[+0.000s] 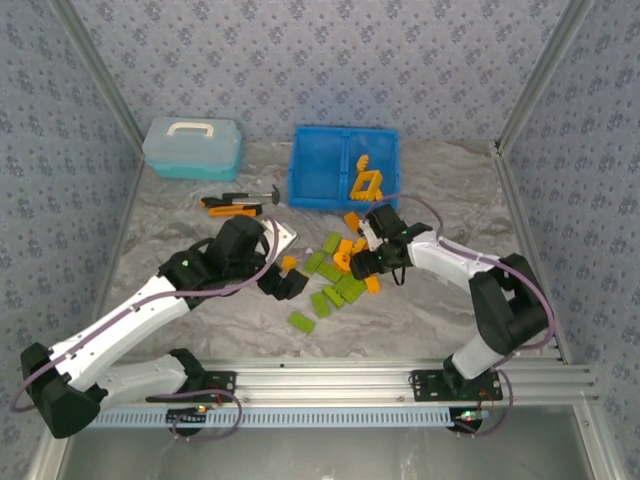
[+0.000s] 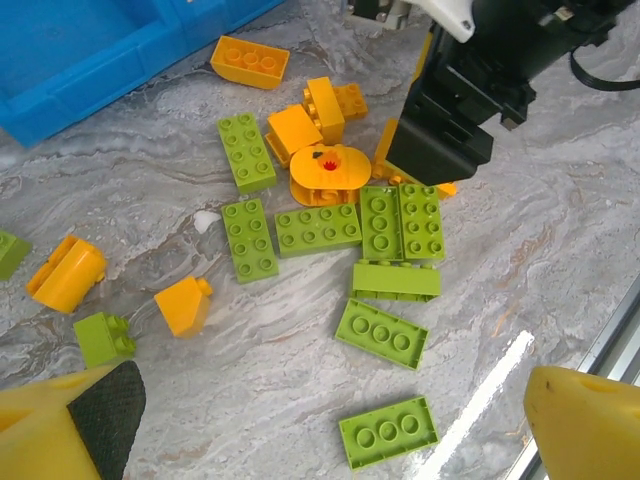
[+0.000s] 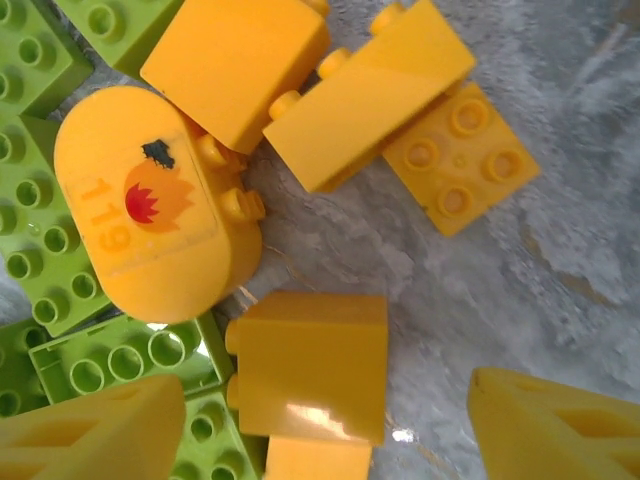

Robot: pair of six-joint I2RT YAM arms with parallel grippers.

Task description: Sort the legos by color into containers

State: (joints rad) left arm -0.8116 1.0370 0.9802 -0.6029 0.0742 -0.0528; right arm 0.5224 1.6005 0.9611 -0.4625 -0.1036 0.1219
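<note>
The right gripper (image 3: 330, 425) hangs low over the legos (image 1: 338, 270) with its yellow fingers (image 3: 100, 435) parted. One orange block (image 3: 310, 365) lies between them, and neither finger touches it. At 10 o'clock from that block lies the round orange piece (image 3: 150, 210), printed with a red flame, a small black mark and the raised number "119". No other writing can be read. At least five orange pieces can be counted in this close view, with green bricks (image 3: 40, 200) running along the 9 o'clock edge.

The left gripper (image 2: 330, 400) is spread wide and holds nothing. It hovers above the marbled table (image 1: 430, 320) at about 8 o'clock from the pile. In its wrist view ten lime green pieces can be counted, one of them cut off at the 9 o'clock edge. There are also at least seven orange ones, some partly hidden under the right gripper's black body.

In the top view the pile lies between the two grippers, and a single green brick (image 1: 301, 322) lies apart at 7 o'clock. The blue bin (image 1: 318, 170) stands at 12 o'clock from the pile. Its right compartment holds the orange frame (image 1: 365, 185) and one smaller orange piece (image 1: 365, 160). At 10 o'clock lie a utility knife (image 1: 232, 209) and a dark-handled tool (image 1: 250, 196). Beyond them stands one pale teal box (image 1: 192, 148) with a white handle.
</note>
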